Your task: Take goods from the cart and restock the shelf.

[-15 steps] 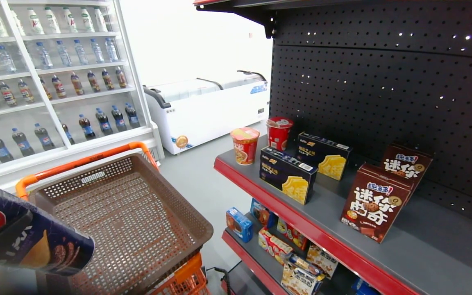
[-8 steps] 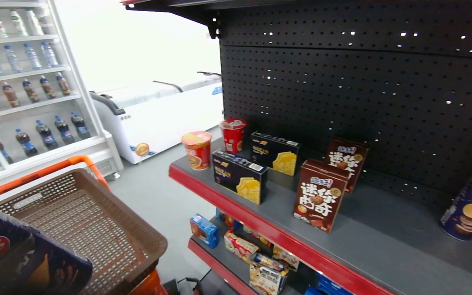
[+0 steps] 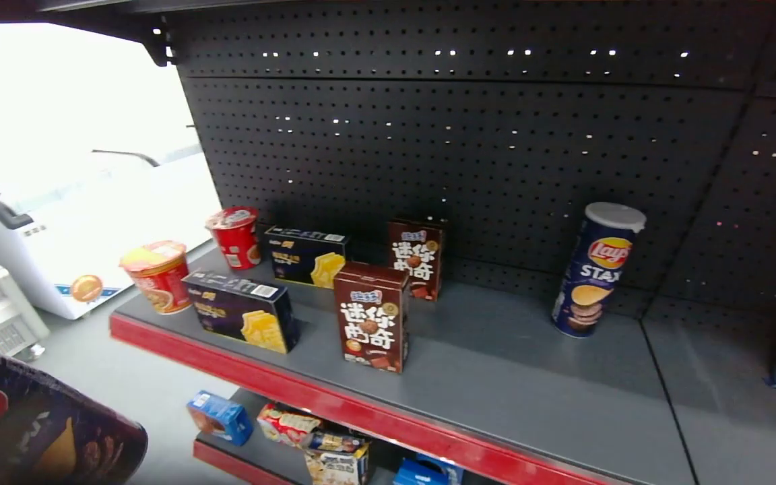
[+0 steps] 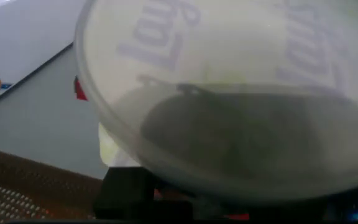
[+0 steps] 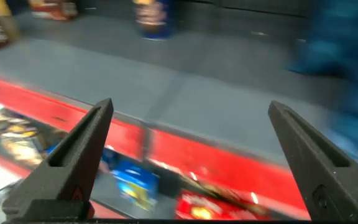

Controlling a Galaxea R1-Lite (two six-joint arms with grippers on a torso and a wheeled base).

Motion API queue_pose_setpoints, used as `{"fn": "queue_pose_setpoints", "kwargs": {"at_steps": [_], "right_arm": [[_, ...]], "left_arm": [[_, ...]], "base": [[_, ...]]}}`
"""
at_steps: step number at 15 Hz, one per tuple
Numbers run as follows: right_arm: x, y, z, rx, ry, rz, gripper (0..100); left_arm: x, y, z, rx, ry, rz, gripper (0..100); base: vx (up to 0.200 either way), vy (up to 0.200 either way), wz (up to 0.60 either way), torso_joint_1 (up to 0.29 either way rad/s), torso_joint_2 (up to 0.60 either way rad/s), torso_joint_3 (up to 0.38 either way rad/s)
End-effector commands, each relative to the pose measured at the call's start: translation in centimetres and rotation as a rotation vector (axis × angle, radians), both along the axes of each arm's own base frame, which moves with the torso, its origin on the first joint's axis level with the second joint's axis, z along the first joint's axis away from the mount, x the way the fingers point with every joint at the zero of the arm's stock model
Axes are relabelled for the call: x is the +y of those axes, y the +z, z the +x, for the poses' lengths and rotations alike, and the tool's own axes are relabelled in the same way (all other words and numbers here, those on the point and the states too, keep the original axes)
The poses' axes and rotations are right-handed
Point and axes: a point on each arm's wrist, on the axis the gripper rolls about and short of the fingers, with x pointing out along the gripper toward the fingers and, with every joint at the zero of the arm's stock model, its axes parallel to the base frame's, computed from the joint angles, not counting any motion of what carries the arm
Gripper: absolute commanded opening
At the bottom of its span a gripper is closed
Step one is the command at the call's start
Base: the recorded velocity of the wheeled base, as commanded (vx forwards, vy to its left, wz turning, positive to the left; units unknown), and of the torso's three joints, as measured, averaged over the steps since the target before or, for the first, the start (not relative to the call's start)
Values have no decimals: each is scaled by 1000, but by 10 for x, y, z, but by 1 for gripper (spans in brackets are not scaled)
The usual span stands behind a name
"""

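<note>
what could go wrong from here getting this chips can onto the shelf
The held chips can is tilted, not upright, so it may topple when set down near the standing chips can. Coming in from the left, it could knock over the front brown cookie box. The right gripper, fingers open, hangs near the red shelf lip and might catch it.

A shop; pegboard-backed shelf (image 3: 496, 364) of snack boxes (image 3: 370, 316) (cup noodles (image 3: 157, 275) too); chest freezer (image 3: 91, 222) beyond.
</note>
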Motion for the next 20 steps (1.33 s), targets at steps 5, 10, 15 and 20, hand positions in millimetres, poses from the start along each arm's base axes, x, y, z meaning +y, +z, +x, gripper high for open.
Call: {"fn": "queue_pose_setpoints", "kwargs": {"at_steps": [5, 10, 15, 20], "right_arm": [[0, 0, 0, 0, 0, -1, 100], [0, 0, 0, 1, 2, -8, 100], [1, 82, 12, -34, 136, 43, 100], [18, 156, 99, 120, 318, -13, 100]], "left_arm": [[-1, 3, -9, -54, -9, 4, 0], [0, -4, -33, -64, 20, 14, 0], [0, 7, -53, -55, 46, 53, 0], [0, 5, -52, -46, 41, 61, 0]], "base": [[0, 0, -120, 0, 0, 1], [0, 0, 0, 0, 0, 0], [0, 0, 0, 0, 0, 0], [0, 0, 0, 0, 0, 0]]}}
